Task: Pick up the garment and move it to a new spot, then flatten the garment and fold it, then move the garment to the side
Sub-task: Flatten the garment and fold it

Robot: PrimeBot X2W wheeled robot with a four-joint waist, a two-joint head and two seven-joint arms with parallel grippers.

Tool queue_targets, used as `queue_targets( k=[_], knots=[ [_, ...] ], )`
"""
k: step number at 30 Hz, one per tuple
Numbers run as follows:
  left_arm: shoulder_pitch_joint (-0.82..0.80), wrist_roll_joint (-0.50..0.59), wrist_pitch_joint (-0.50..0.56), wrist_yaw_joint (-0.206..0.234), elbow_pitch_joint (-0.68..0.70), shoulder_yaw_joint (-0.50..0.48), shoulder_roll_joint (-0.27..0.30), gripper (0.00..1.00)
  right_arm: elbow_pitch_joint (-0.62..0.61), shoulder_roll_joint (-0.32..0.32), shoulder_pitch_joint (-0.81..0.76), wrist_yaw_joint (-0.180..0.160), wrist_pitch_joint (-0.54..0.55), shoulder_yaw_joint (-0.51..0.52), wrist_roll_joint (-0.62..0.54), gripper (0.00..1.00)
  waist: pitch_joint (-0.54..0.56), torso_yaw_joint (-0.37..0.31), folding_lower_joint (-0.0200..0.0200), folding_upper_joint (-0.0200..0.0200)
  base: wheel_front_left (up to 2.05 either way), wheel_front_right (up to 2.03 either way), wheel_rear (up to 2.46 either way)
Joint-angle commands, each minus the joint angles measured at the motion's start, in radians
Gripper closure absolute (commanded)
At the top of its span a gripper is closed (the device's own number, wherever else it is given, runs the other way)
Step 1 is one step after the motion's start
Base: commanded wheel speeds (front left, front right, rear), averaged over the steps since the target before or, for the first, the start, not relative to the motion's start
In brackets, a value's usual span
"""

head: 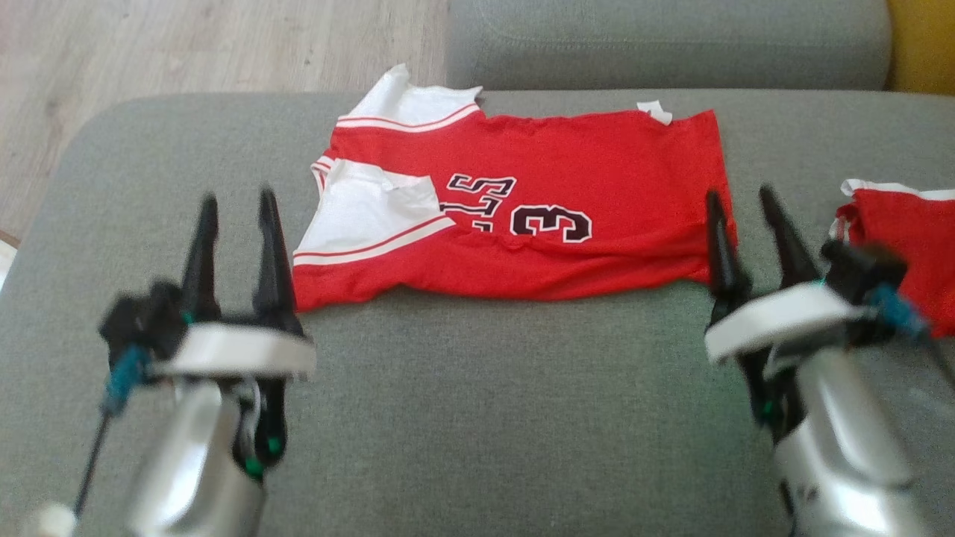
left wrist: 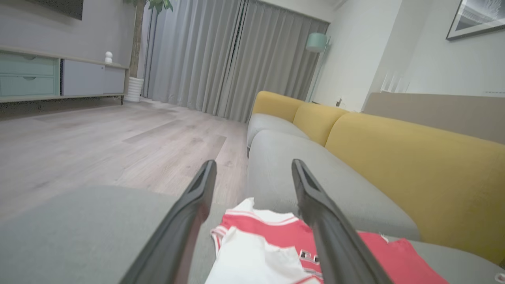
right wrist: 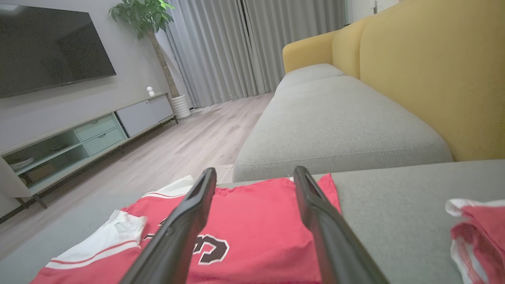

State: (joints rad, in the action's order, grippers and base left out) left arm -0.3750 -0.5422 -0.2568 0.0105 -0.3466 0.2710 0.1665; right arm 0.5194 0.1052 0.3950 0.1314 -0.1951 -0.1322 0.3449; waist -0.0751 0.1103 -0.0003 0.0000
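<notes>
One grey cushion (head: 477, 388) carries the red shirt (head: 597, 164), folded flat near its far edge; I hold my left gripper (head: 237, 198) and right gripper (head: 739, 192) beside its near corners, fingers apart, gripping nothing.

Grey sofa seat (head: 477, 418) w/ yellow backrest (right wrist: 434, 71); TV (right wrist: 47, 51), plant (right wrist: 144, 15), curtains (right wrist: 221, 47) across wood floor (right wrist: 197, 138)

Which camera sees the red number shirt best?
The head view: the red number shirt shows end to end. The left wrist view catches its white-sleeved end; the right wrist view shows most of it, cut off at the bottom.
</notes>
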Motion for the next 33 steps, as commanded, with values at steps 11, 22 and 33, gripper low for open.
queue_targets(
  k=[11,22,33],
  knots=[
    [0.172,0.079,-0.005,0.004,0.048,-0.087,-0.051,0.00,-0.121,-0.054,-0.203,-0.001,-0.020,0.023,-0.066,0.00,0.024,-0.009,0.0003,0.0000,0.00,0.00,0.00],
    [0.032,0.107,0.069,0.022,-0.186,-0.094,-0.035,0.00,-0.212,-0.055,-0.174,-0.001,0.014,-0.005,-0.031,0.00,-0.051,-0.063,0.0003,0.0000,0.00,0.00,0.00],
    [-0.165,0.082,0.195,0.028,-0.519,-0.112,0.013,0.00,-0.239,-0.055,-0.142,-0.001,0.012,-0.019,-0.003,0.00,-0.146,-0.126,0.0003,0.0000,0.00,0.00,0.00]
  ],
)
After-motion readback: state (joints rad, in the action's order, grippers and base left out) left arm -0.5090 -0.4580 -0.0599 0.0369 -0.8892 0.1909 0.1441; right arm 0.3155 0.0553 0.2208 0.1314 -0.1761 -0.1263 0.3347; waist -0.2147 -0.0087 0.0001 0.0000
